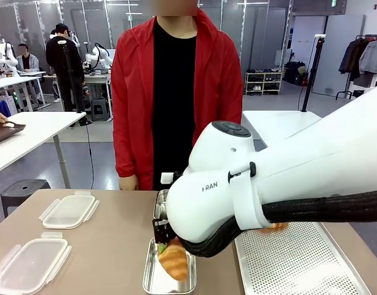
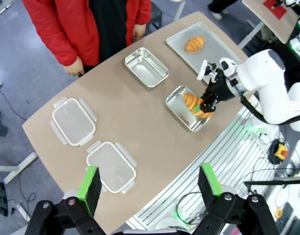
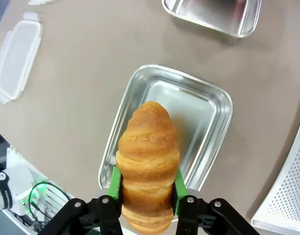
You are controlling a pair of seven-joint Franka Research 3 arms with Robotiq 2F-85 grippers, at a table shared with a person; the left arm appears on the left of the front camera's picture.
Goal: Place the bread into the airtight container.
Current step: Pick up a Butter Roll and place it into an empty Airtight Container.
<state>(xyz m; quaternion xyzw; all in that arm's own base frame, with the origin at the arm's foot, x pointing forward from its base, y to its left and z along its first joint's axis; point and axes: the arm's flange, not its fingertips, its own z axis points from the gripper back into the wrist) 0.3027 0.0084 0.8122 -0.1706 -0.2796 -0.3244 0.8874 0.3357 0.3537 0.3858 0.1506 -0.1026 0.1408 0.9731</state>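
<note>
R tool point(image 3: 147, 185) grips croissant point(image 3: 149, 142) over steel container point(image 3: 203, 107); L tool point(image 2: 150, 181) open. Risk: off-centre release, pastry catches rim, tips onto table point(image 3: 81, 73).

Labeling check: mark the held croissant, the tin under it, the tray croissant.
held croissant point(image 3: 149, 147), right wrist view, middle of crust.
tin point(image 3: 201, 105), right wrist view, bare floor.
tray croissant point(image 2: 194, 43), left wrist view, its middle.

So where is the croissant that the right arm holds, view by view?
Front view: croissant low centre, below the right arm.
Left wrist view: right of centre, in the right pincer.
Right wrist view: bottom centre.
Shared landmark: the steel container under it.
</note>
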